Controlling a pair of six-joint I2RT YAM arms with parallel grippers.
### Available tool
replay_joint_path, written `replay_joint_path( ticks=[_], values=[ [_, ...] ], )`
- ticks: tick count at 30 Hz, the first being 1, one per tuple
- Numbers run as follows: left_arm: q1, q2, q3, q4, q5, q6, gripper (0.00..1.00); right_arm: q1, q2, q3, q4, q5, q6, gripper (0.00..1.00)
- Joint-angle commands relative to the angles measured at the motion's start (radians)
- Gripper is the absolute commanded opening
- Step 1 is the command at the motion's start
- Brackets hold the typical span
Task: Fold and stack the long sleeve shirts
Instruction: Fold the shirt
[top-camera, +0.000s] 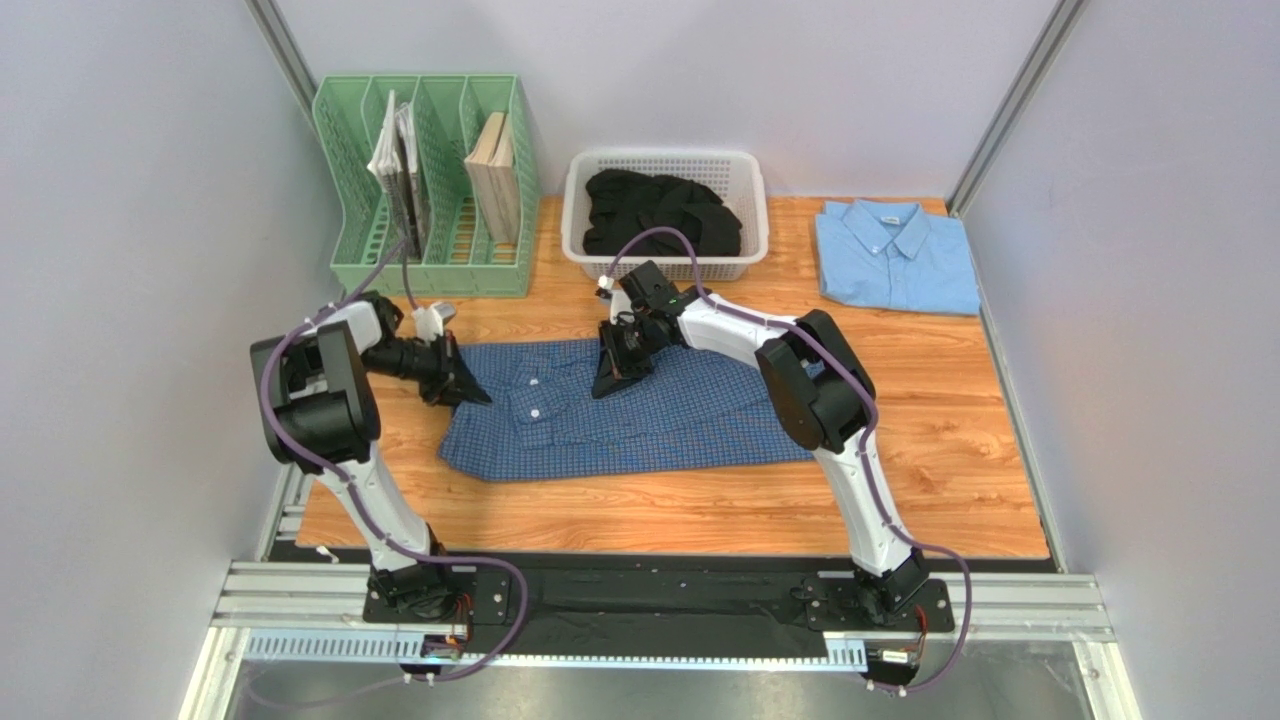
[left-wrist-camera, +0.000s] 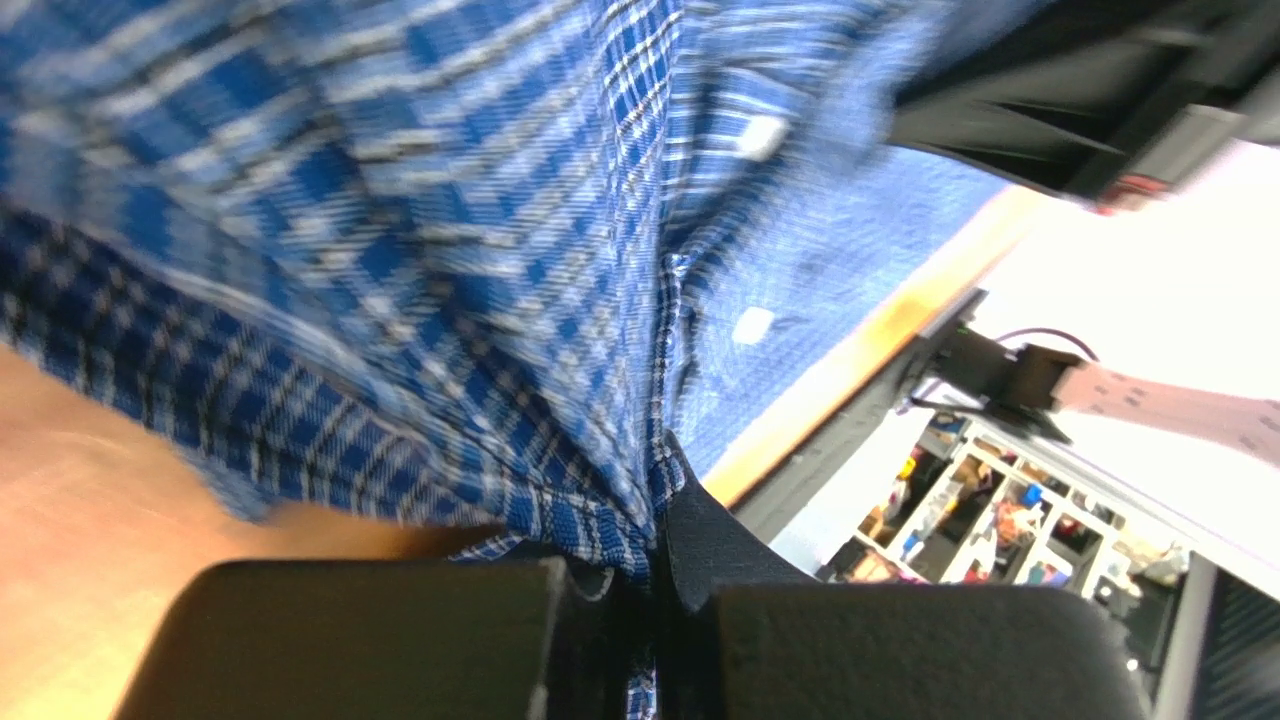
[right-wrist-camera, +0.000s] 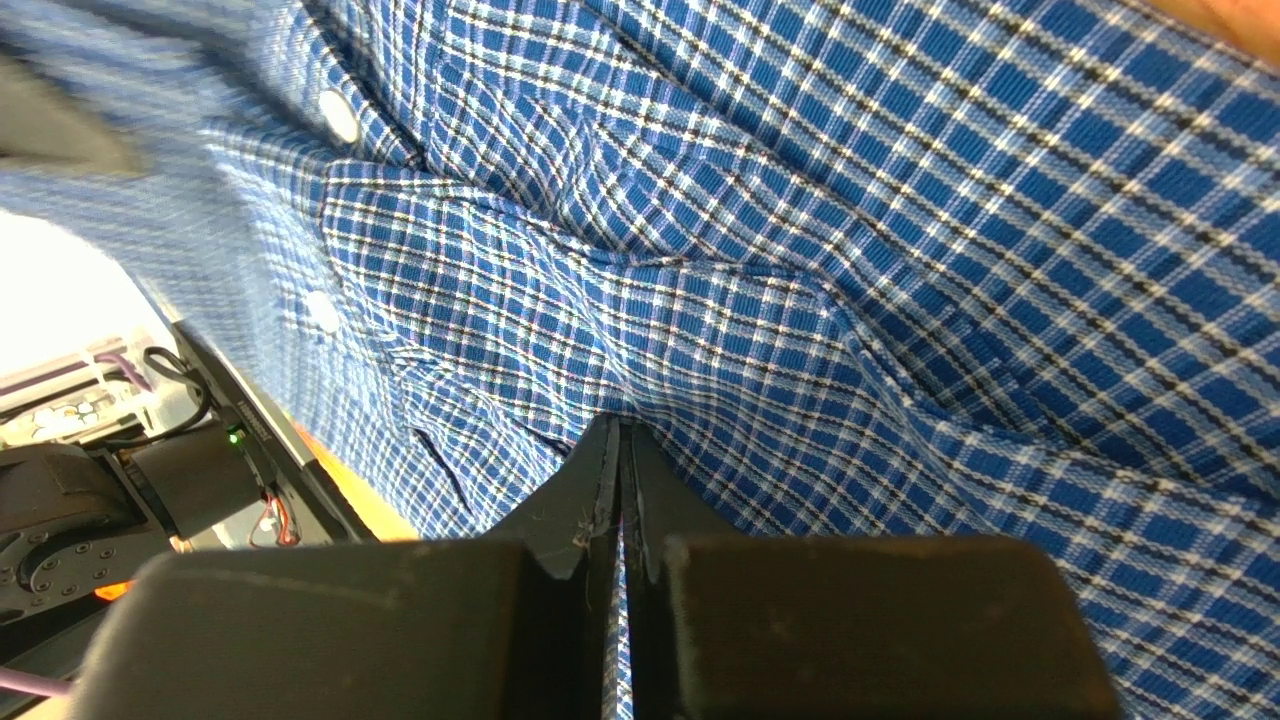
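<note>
Wooden table (top-camera: 962, 450): grippy grain, nothing pinning the cloth down. If I drag instead of lift, the whole garment slides toward the near edge.

Dark blue checked shirt (top-camera: 661, 428): lies flat, centre-left, hem end to the left, only partly folded, I judge. The two arms hold it at different heights, so uneven pulls would skew the fold or bunch the middle.

Light blue shirt (top-camera: 897, 258): already folded, far right corner, well apart. A stack transfer has to cross that gap, and a loose fold may fall open on the way.

White basket (top-camera: 579, 225) with dark clothes sits just beyond the right arm's wrist. A high backward swing could clip its rim. Green file rack (top-camera: 428, 270) crowds the left arm likewise.

Right gripper (top-camera: 613, 375): jaws pressed together on a pinch of checked cloth near the shirt's middle. The bite looks thin and may take only the top layer, so the lower layer would stay behind.

Left gripper (top-camera: 463, 387): jaws closed on cloth at the left end by the placket. The wrist view is blurred, so I cannot judge the depth of hold; a slip is possible.

White buttons (right-wrist-camera: 338, 114): near the pinch, could snag a finger.
</note>
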Motion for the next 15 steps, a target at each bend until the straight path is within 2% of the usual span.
replay_joint_path(
  ticks=[1, 7, 15],
  values=[
    [-0.005, -0.165, 0.06, -0.075, 0.142, 0.046, 0.0, 0.003, 0.045, -0.037, -0.033, 0.12, -0.016, 0.02],
    [-0.03, -0.21, 0.073, -0.139, 0.206, 0.069, 0.0, 0.004, 0.053, -0.035, -0.031, 0.123, -0.011, 0.01],
    [-0.1, -0.247, 0.084, -0.145, 0.208, 0.055, 0.0, 0.006, 0.04, -0.012, -0.031, 0.087, -0.007, 0.02]
  ],
)
